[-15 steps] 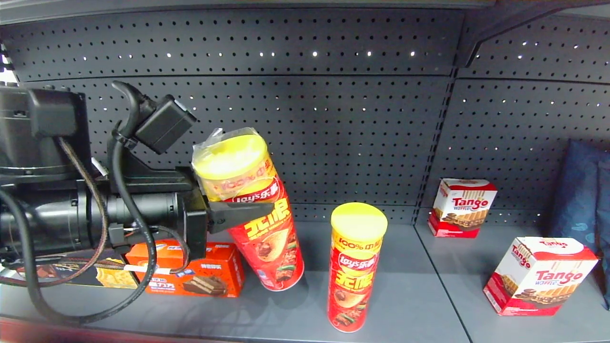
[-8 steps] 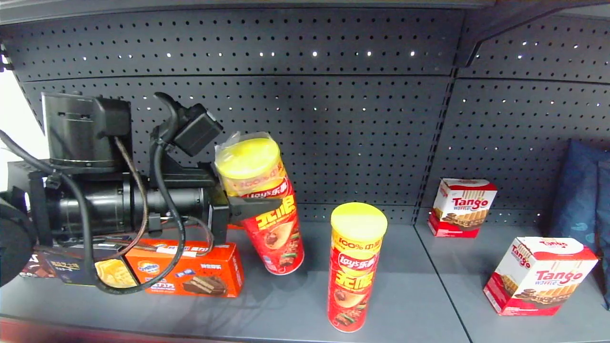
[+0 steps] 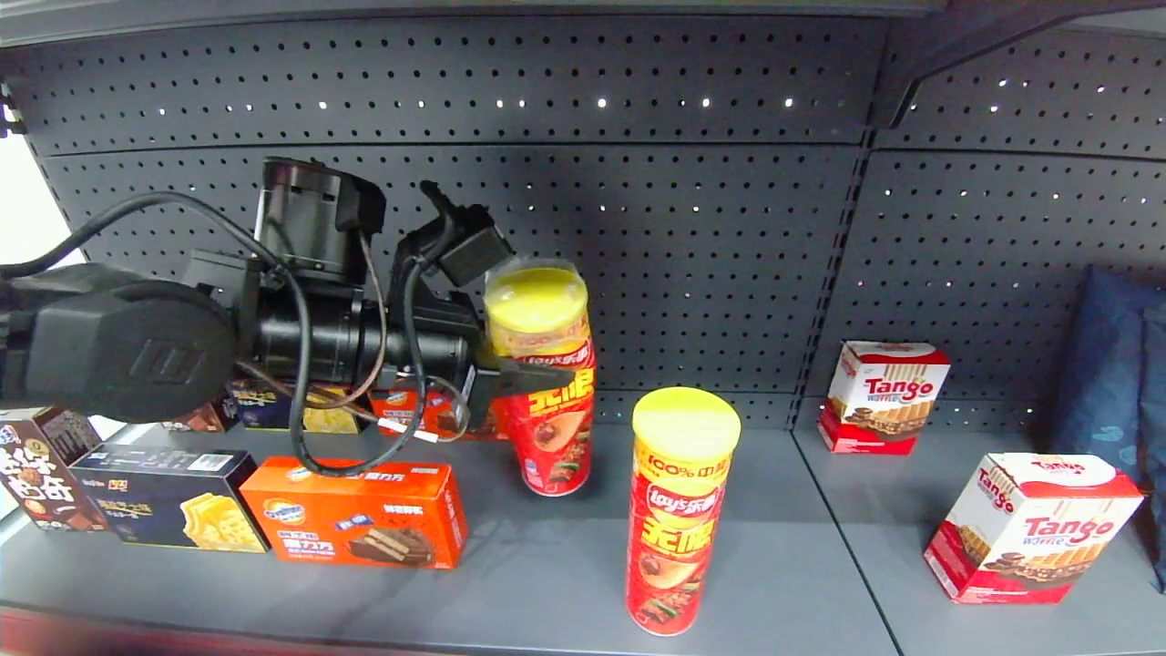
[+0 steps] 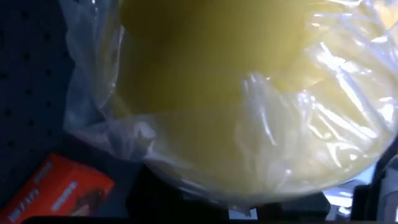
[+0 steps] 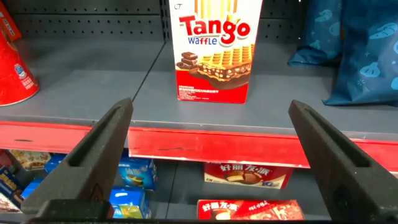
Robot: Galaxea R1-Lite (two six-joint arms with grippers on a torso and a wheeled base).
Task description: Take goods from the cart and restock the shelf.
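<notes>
Fingers [image 3: 533,376] of the left gripper [image 3: 543,383] clamp a chip can [image 3: 551,428] high up, so its base can sit flat, seemingly touching the shelf [image 3: 783,565] near its back edge, behind another can [image 3: 679,510]. The right gripper [image 5: 211,109] hangs spread wide off the front edge.

glossy chip can [image 3: 548,383] – crinkled plastic wrap [image 4: 249,124], matt shelf [image 3: 756,565]

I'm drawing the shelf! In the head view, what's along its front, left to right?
Brown cardboard box, dark blue cardboard box, orange cardboard box, red chip can with yellow lid, red-and-white wafer box.
</notes>
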